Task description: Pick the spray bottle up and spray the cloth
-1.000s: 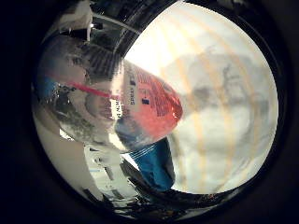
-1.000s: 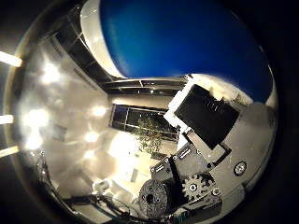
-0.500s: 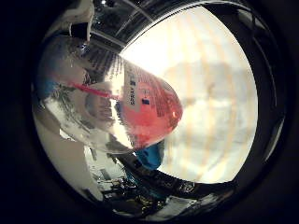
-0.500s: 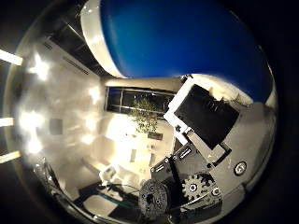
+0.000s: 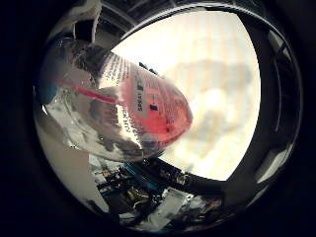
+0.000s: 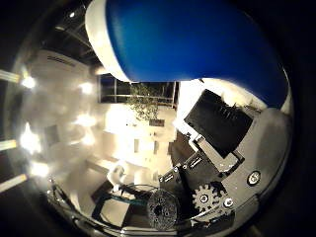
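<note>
From my end, the little-finger-side palm view is mostly filled by the spray bottle [image 5: 123, 116], so it's sitting right up against the palm. It's a clear plastic bottle with a printed label, reddish-pink liquid pooled toward the rounded end, and a thin red dip tube [image 5: 96, 95] running through the inside. Behind it there's a pale wooden tabletop [image 5: 217, 103] with a light, blotchy patch on it, which might be the cloth, but I honestly can't tell from this angle. Along the dark edge of the table I see a cluttered bit of room with a teal bar [image 5: 140, 177] and some white stuff.

The thumb-side palm view shows the bottle's blue spray head [image 6: 192, 42] with its white edge, big and close, right beside the hand [image 6: 222, 153]. I can see the hand's black block, grey body, a small gear and a round black knurled part, all tucked up next to that blue head. Past them is a bright room with ceiling lights, a window and a leafy plant [image 6: 145, 101].

Whether the fingers are actually wrapped round the bottle, I can't tell from these two views.
</note>
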